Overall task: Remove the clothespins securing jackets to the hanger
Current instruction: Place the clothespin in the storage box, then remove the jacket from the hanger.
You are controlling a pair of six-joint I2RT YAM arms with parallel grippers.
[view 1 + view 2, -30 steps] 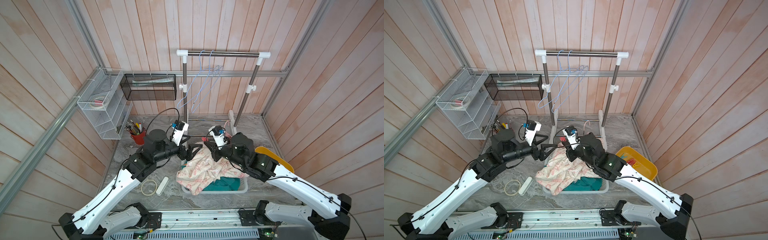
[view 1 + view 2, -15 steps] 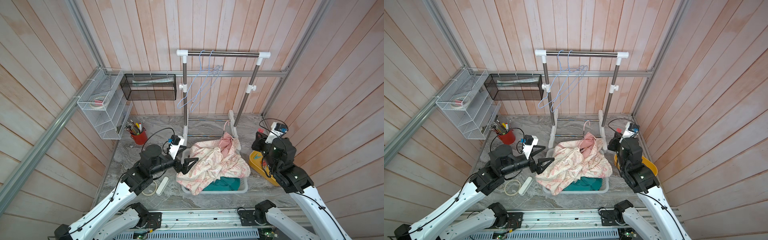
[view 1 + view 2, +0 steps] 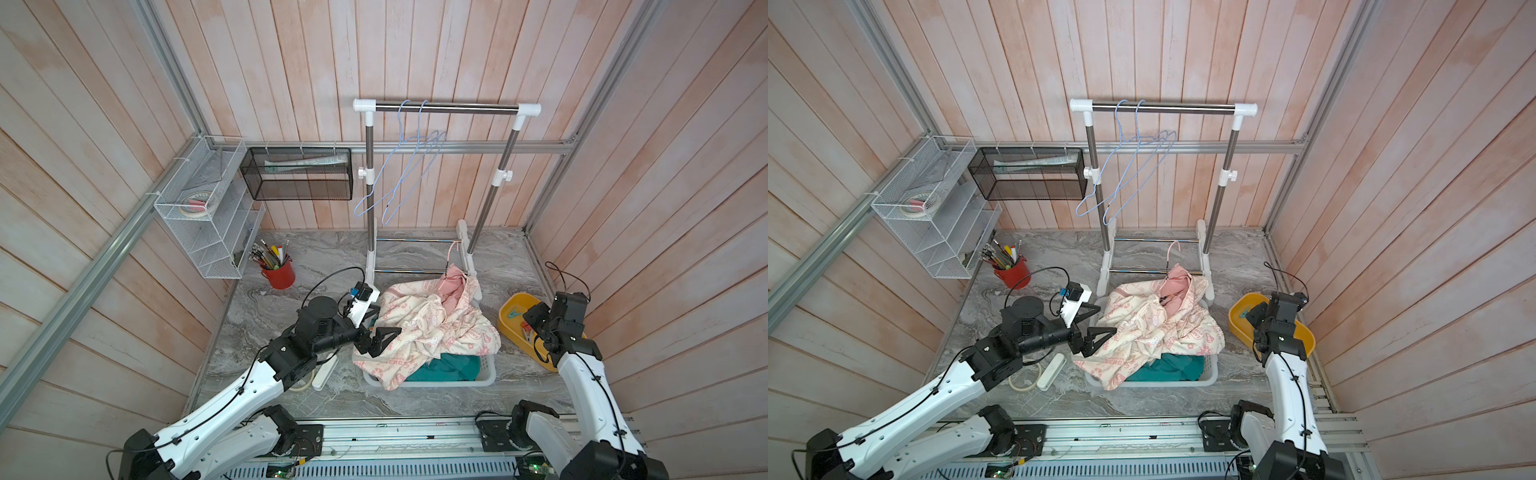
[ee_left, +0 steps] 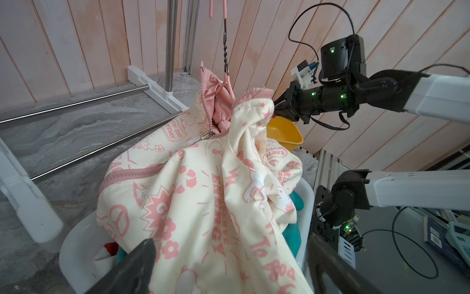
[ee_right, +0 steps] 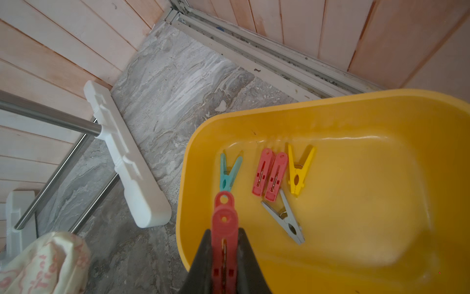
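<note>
A cream pink-printed jacket (image 3: 432, 328) (image 3: 1150, 328) (image 4: 203, 191) lies heaped in a white basket (image 3: 457, 381) over a teal jacket (image 3: 449, 368). A pink hanger (image 3: 453, 253) (image 4: 225, 84) sticks up from its collar. My left gripper (image 3: 384, 337) (image 3: 1100, 336) (image 4: 229, 275) is open at the jacket's left edge, its jaws either side of the cloth without pinching it. My right gripper (image 3: 528, 319) (image 5: 225, 234) is shut on a red clothespin (image 5: 224, 221) just above the yellow tub (image 3: 509, 320) (image 5: 330, 101). Several clothespins (image 5: 269, 175) lie in the tub.
A clothes rack (image 3: 446, 109) with two blue wire hangers (image 3: 399, 183) stands behind the basket. A red cup of pens (image 3: 278, 274), a white power strip (image 3: 326, 372) and a tape roll lie left of the basket. Wire shelves (image 3: 208, 212) hang on the left wall.
My right arm swung from over the basket to the yellow tub at the right, carrying the red clothespin. My left gripper came down at the jacket's left edge. The jacket stayed heaped in the basket.
</note>
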